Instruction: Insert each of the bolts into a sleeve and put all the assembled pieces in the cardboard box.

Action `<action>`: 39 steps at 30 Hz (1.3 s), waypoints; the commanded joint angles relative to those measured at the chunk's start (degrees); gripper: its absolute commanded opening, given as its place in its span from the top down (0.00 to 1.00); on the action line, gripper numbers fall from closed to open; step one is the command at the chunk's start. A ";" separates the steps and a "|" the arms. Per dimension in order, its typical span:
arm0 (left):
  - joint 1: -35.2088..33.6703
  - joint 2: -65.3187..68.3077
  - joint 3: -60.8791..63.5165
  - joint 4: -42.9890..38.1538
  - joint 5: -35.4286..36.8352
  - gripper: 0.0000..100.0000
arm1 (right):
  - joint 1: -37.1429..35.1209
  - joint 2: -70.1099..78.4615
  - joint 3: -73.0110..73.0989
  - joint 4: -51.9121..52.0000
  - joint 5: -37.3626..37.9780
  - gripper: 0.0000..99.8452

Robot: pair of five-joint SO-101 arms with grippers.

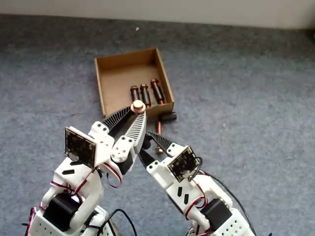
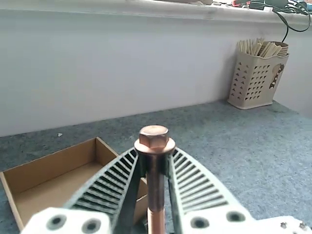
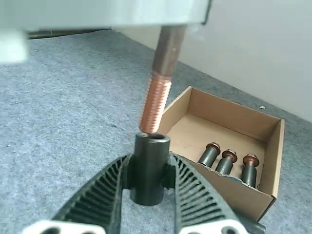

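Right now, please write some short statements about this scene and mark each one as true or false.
1. The left gripper is shut on a bolt. True.
2. The right gripper holds nothing. False: it is shut on an upright sleeve.
3. The cardboard box holds three assembled pieces. True.
4. The bolt sits fully inside the sleeve. False: only its threaded tip is at the sleeve's opening.

I see a copper bolt [image 2: 156, 195] in the left tool [image 2: 155, 155], whose fingers are black with a triangular rib pattern; the right tool [image 3: 148, 163], patterned alike, has a black sleeve [image 3: 148, 180]. The cardboard box [image 1: 123, 73] is plain brown, its three pieces [image 1: 145, 94] dark with copper heads. The tabletop [image 1: 246, 108] is mottled grey.
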 commanded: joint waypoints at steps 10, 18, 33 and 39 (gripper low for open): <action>0.57 -0.57 -0.40 -0.44 0.53 0.99 | 2.68 -1.01 -3.38 -1.19 0.62 0.99; 0.84 -0.57 1.89 -0.44 0.53 0.99 | 3.65 -0.92 -7.25 -1.19 0.44 0.99; 0.75 -0.57 -4.18 -0.70 0.44 0.99 | 1.10 -0.92 -1.27 -1.10 0.70 0.99; 0.75 -0.57 -3.56 -0.53 0.44 0.99 | 0.13 -0.92 -1.36 -1.10 0.70 0.99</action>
